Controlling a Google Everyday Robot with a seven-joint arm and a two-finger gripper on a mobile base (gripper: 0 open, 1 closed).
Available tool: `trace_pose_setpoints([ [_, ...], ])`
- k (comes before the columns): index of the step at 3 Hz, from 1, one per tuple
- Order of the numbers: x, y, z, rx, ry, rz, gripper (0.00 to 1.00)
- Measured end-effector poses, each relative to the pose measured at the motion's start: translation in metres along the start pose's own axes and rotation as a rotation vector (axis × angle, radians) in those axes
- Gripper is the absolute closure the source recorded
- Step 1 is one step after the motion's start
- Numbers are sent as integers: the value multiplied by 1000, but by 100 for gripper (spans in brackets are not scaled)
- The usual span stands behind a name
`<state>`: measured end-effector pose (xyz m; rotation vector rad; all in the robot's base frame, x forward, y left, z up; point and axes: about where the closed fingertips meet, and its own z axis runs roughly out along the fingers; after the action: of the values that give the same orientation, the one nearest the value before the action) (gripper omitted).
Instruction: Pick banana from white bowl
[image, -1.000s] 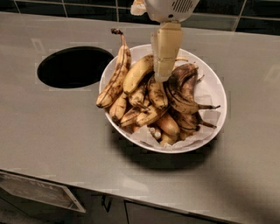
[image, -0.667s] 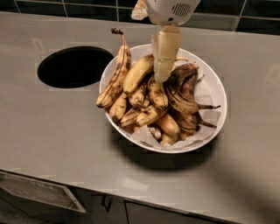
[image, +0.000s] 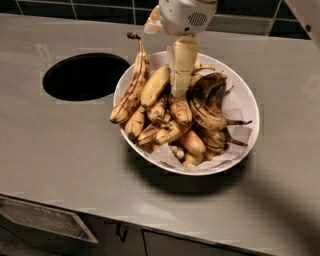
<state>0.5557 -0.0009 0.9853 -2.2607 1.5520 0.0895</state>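
Observation:
The white bowl (image: 248, 107) sits on the grey counter, paper-lined and piled with bananas. The banana (image: 154, 85), plump and the brightest yellow, lies at the upper left of the pile, sloping down to the left. My gripper (image: 179, 93) comes straight down from above into the middle of the pile. Its tip is just right of the banana's upper end, among the brown-speckled bananas. A slim brown-streaked banana (image: 132, 89) with a dark stalk leans over the bowl's left rim. Nearly black curved bananas (image: 207, 107) lie to the right of the gripper.
A round black hole (image: 85, 76) is cut into the counter left of the bowl. Dark tiles (image: 75, 9) line the wall behind. The counter's front edge (image: 150, 227) runs along the bottom, with cabinet fronts below. A blurred arm part (image: 307, 15) shows at top right.
My gripper has moved a little left and lower into the pile, closer to the bright yellow banana. The bowl and the bananas have not shifted.

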Motion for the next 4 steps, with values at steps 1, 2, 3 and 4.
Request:
trace_pose_setpoints([
  [1, 0, -2, 5, -34, -5, 8, 18],
  [2, 4, -1, 4, -49, -19, 35, 22],
  [3, 9, 1, 4, -74, -50, 55, 18],
  [4, 11, -3, 9, -102, -92, 59, 17],
])
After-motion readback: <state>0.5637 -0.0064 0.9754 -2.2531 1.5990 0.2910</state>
